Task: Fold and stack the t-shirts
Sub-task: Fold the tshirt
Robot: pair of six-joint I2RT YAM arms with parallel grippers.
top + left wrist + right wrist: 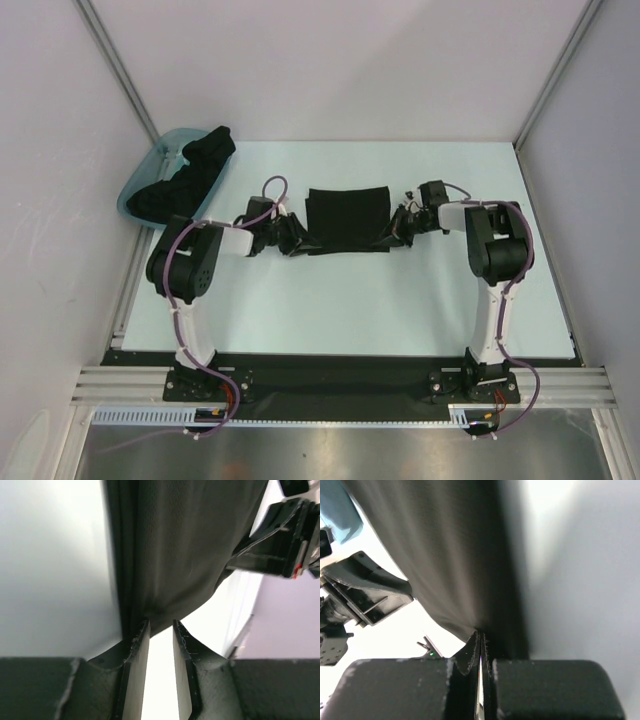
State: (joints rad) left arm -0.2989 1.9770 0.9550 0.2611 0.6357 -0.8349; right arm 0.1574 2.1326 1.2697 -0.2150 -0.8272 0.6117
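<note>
T-shirt [345,220]: black, matte, no print. Lies folded into a rough rectangle at mid-table, flat on the pale table [350,310], between the two arms. Far edge fairly straight. The near left corner is fairly square beside the left arm, and so is the near right corner beside the right arm.

Left gripper [290,238]: at the shirt's left edge, low over the table. In the left wrist view its fingers [137,650] stand apart with a bright strip of table showing between them. The cloth [185,545] comes down to the fingertips and touches the left one. Nothing visibly clamped, and the gap [161,626] is bare.

Right gripper [398,232]: at the shirt's right edge, facing the left one across the cloth. In the right wrist view the fingers [470,655] are pressed together with only a hairline of light between them [480,636]. The dark cloth [435,555] runs down to the tips. Cannot tell whether a pinch of fabric is caught there.

Each wrist camera sees the opposite gripper beyond the shirt.

Heap of black shirts [195,165]: piled in the teal tub [135,190] at the far left corner of the table, spilling over its rim, well apart from the folded one. The tub sits tilted against the left wall.
</note>
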